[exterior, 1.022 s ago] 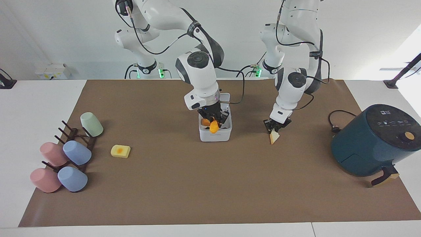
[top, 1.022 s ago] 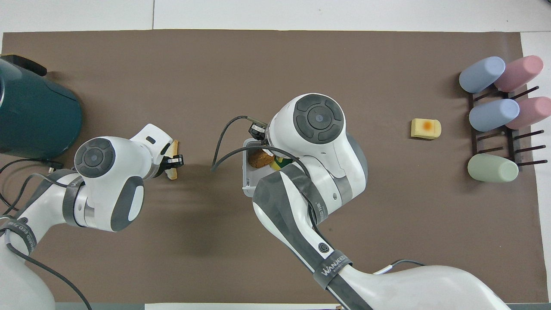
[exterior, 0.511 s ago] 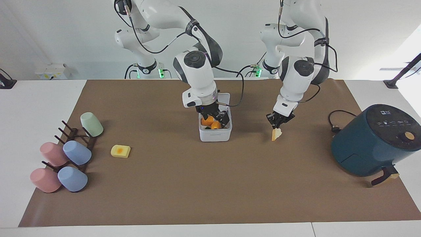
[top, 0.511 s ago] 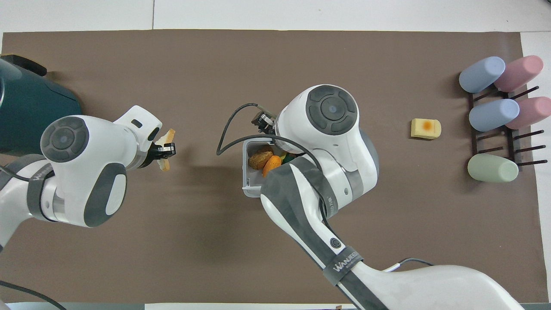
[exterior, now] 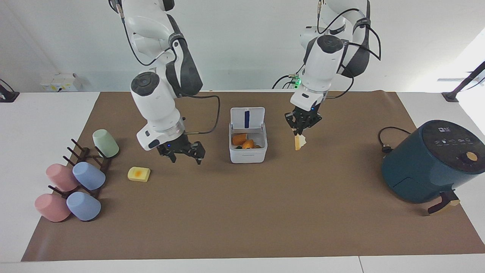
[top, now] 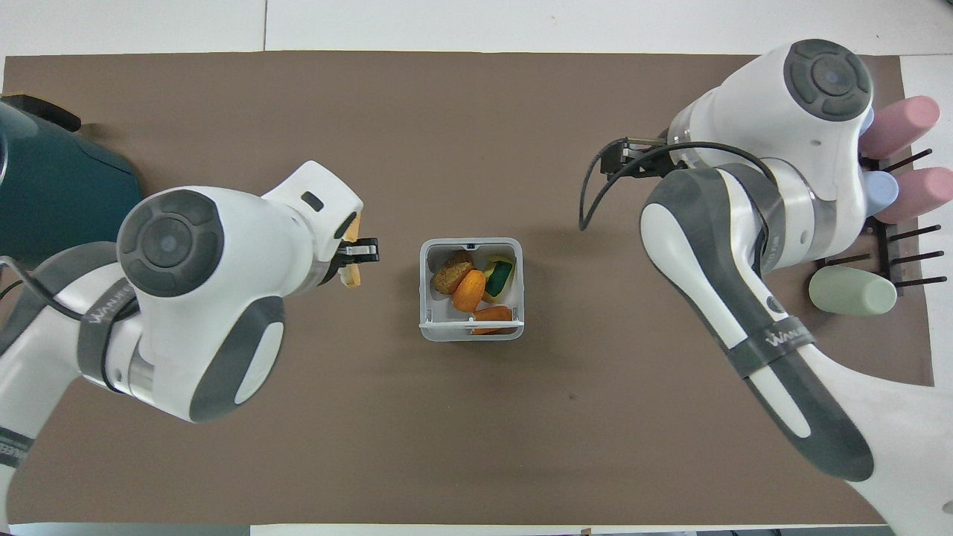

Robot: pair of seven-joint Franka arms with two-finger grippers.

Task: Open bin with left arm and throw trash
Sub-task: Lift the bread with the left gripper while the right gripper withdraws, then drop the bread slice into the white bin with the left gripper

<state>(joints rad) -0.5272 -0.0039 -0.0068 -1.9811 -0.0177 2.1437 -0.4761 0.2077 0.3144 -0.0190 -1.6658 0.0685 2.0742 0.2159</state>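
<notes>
Midway through the throwing step, judging by the bin (exterior: 248, 156) standing open with its lid (exterior: 247, 118) upright and orange pieces already lying inside. Holds a bread slice (exterior: 300, 142) in the left pincer (exterior: 299, 132), closed tight on the slice's top edge, so that the bread hangs straight below the fingertips. Keeps that slice up in the air over the mat (exterior: 242, 212), just beside the bin toward the left arm's end of the table, not yet above the opening. Hangs the right pincer (exterior: 186, 157) spread wide and empty over the mat, with the bin off to one side of it and the yellow block (exterior: 139, 174) lying on the other, toward the cups (exterior: 89, 175). Hard to say how deep the bite on the bread goes, as the fingers hide its top; looks like a pinch on one corner. Calls next, most likely, for carrying the left pincer sideways until the slice is over the open bin, clear of the raised lid, then parting the fingers to let it drop. Leaves the yellow block for afterwards, probably a descent of the right pincer with a finger on either side of it.
</notes>
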